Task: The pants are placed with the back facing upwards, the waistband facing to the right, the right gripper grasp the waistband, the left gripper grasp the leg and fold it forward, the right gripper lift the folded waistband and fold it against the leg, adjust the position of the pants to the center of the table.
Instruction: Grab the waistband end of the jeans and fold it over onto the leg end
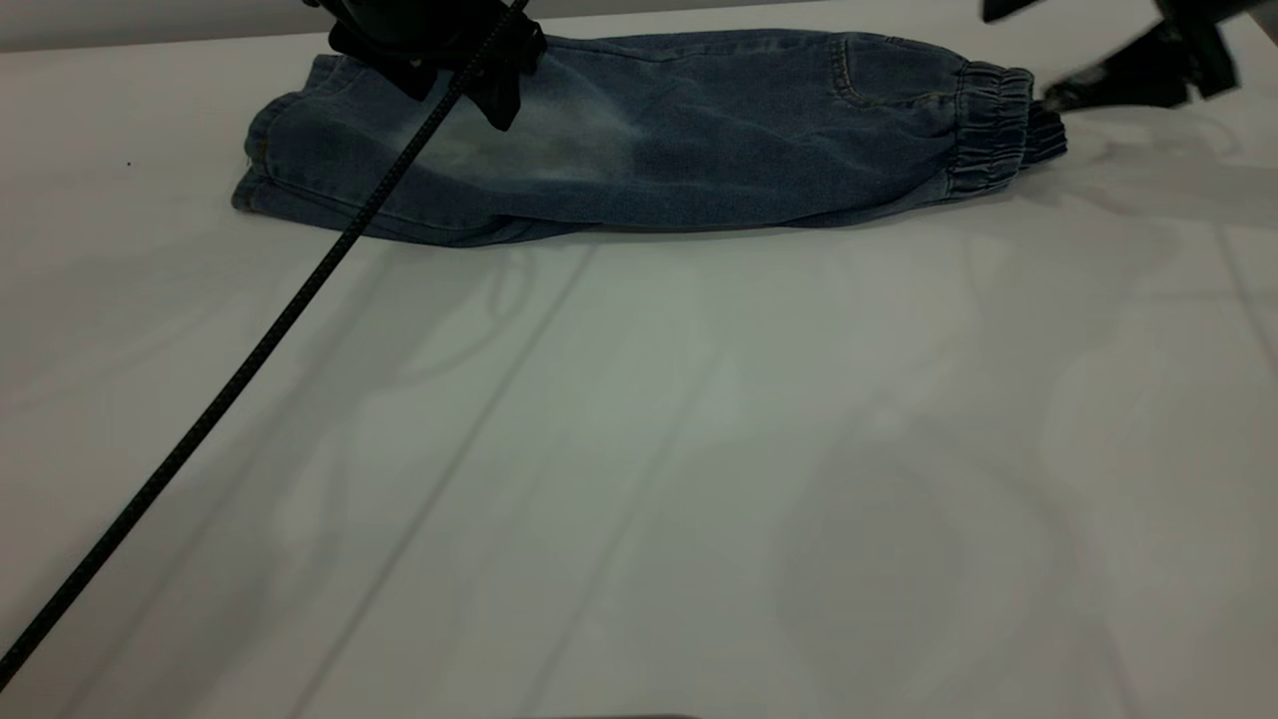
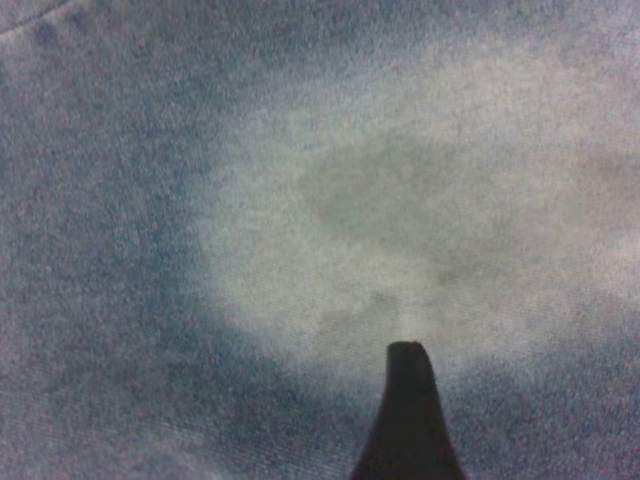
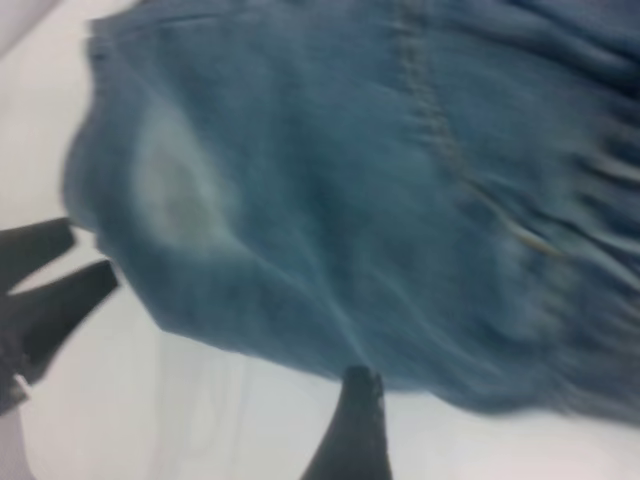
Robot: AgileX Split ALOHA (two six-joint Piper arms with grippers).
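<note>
The pants (image 1: pixel 659 150) lie folded lengthwise into one long strip across the far part of the counter (image 1: pixel 639 449), toward twelve o'clock in the exterior view, with the plain leg and its bleached patch (image 1: pixel 539 140) on top. The waistband (image 1: pixel 988 125) is the puckered end at three o'clock of the strip; the leg hems lie at nine o'clock. The printed leg is not visible from any view. The left pincer (image 1: pixel 469 75) is over the bleached patch, at about eleven o'clock of the counter, its braided cable (image 1: pixel 230 384) running down toward seven o'clock. The left wrist view shows one dark fingertip (image 2: pixel 408 400) close above the pale denim, and this pincer is apart. The right pincer (image 1: pixel 1118 80) sits just beside the waistband at about two o'clock, off the cloth, blurred. In the right wrist view one finger (image 3: pixel 355 420) shows near the denim's edge over bare counter; its fingers are apart too. That view also shows the left pincer (image 3: pixel 45 290) farther off.
</note>
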